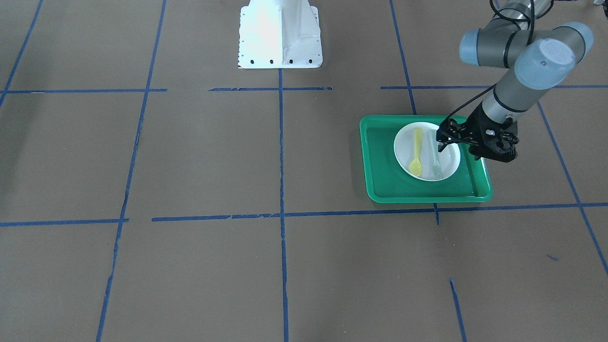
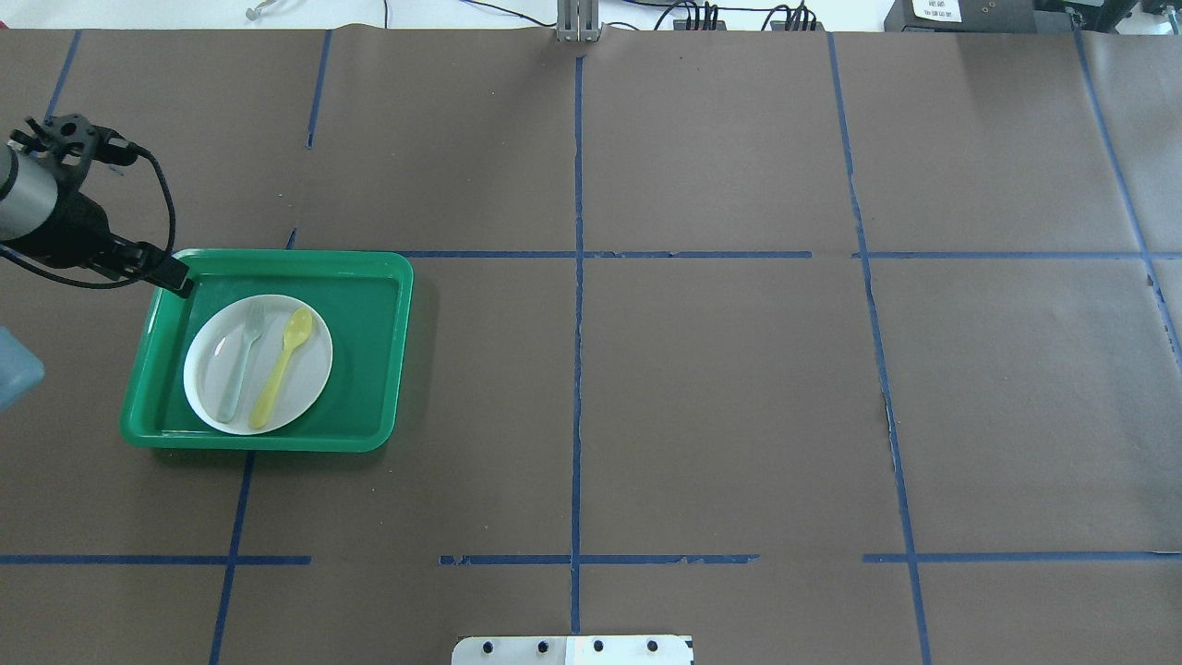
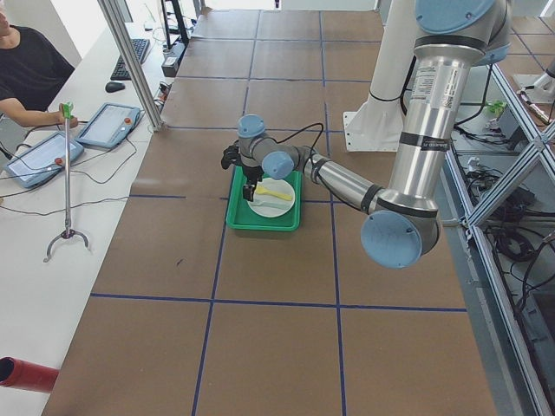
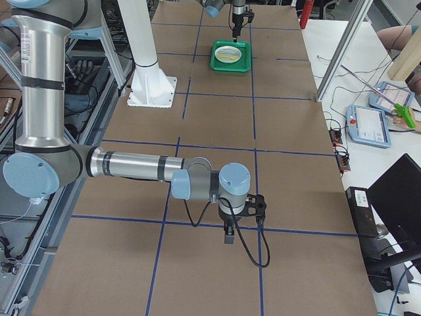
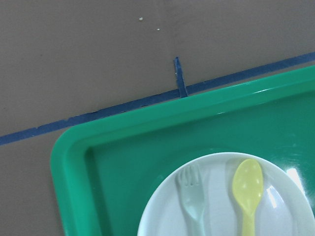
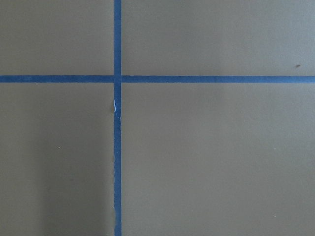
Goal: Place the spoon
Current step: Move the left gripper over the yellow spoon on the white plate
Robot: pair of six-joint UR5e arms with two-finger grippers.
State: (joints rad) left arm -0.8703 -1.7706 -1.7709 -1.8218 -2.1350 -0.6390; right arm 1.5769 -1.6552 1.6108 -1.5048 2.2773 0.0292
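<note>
The pale yellow spoon [image 1: 416, 152] lies flat on the white plate [image 1: 403, 142], parallel to a translucent grey fork [image 1: 435, 159]. The plate sits in a green tray [image 1: 380, 156]. Spoon [image 2: 282, 365], fork [image 2: 240, 360], plate [image 2: 309, 380] and tray [image 2: 369, 351] also show in the overhead view. The left wrist view shows the spoon's bowl [image 5: 247, 189] and the fork's tines [image 5: 193, 196]. My left gripper [image 2: 180, 282] hangs above the tray's far left corner, is open and holds nothing. My right gripper [image 4: 228, 237] is far off over bare table; I cannot tell its state.
The robot's white base mount [image 1: 280, 38] stands at the table's near middle edge. Blue tape lines [image 2: 577, 277] grid the brown table. An operator [image 3: 26, 69] and tablets sit at a side desk beyond the table.
</note>
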